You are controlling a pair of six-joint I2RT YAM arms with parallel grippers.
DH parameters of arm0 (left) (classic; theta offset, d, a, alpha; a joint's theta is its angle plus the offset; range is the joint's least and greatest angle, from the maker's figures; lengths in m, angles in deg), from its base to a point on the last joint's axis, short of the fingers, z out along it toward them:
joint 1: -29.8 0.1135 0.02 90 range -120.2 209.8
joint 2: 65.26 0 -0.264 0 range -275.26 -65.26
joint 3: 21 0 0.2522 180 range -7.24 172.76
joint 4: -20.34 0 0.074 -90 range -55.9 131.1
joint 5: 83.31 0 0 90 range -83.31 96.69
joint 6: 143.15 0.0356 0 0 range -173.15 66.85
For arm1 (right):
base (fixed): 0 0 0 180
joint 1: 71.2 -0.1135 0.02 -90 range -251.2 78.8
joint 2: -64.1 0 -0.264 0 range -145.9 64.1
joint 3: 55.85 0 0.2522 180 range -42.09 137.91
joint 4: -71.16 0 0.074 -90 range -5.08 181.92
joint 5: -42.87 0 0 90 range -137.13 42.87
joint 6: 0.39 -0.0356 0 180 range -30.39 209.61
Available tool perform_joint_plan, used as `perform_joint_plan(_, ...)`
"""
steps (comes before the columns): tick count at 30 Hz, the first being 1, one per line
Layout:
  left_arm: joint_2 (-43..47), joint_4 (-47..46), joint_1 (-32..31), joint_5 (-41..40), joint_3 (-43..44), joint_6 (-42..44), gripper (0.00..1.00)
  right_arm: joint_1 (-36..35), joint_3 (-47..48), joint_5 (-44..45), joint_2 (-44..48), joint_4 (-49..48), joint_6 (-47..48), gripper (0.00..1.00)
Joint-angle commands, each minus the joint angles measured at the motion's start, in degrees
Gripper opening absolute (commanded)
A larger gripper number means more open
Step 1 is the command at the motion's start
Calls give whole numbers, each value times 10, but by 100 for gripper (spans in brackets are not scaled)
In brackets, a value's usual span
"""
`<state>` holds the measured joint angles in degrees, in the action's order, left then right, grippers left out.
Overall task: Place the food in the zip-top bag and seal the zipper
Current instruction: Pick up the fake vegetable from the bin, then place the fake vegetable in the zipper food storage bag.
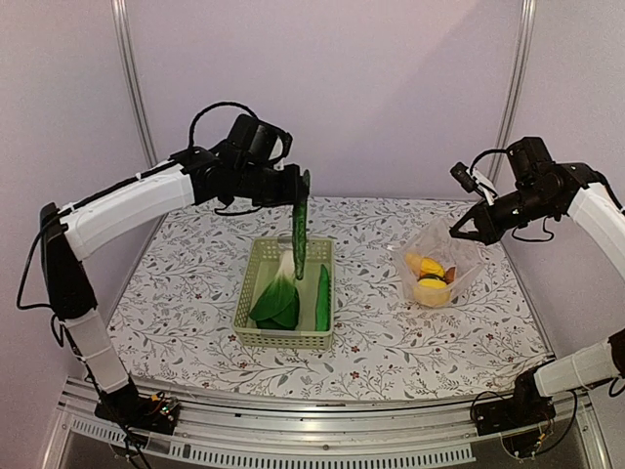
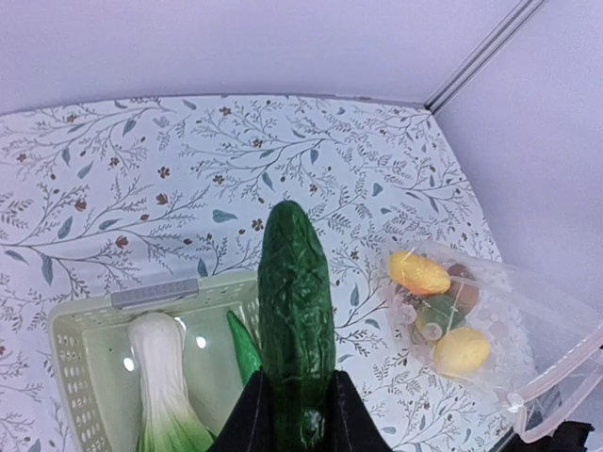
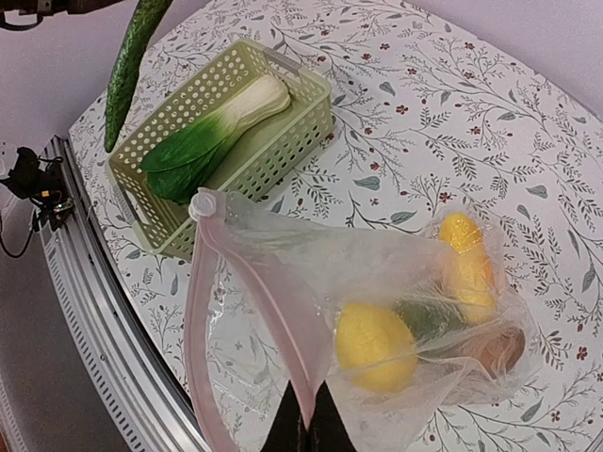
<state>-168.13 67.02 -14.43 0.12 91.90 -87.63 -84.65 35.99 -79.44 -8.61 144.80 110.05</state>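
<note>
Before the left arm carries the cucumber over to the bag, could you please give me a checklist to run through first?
1. Hold on the cucumber: ok, the left gripper is shut on one end and it hangs down.
2. Cucumber clear of the basket: ok, it hangs above it.
3. Hold on the zip-top bag: ok, the right gripper pinches its mouth edge.
4. Bag mouth wide enough for the cucumber: cannot tell.
5. All other food bagged: not ok, the bok choy lies in the basket.

The left gripper (image 2: 297, 391) hides the near end of the cucumber (image 2: 294, 282). The wrist view's edge crops the bok choy (image 2: 166, 400).
</note>
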Motion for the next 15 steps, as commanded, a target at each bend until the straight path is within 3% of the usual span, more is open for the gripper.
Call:
perform_joint_plan(1,49,-80,-30,-2,-23,54,0,-19,30,-32,8,27,13,0)
perform_joint_plan(6,102,-177,-79,-13,-44,109,0,-43,56,-55,7,54,24,0)
perform_joint_plan(15,173,-454,-192,29,-139,265,0,-62,72,-115,2,94,47,0)
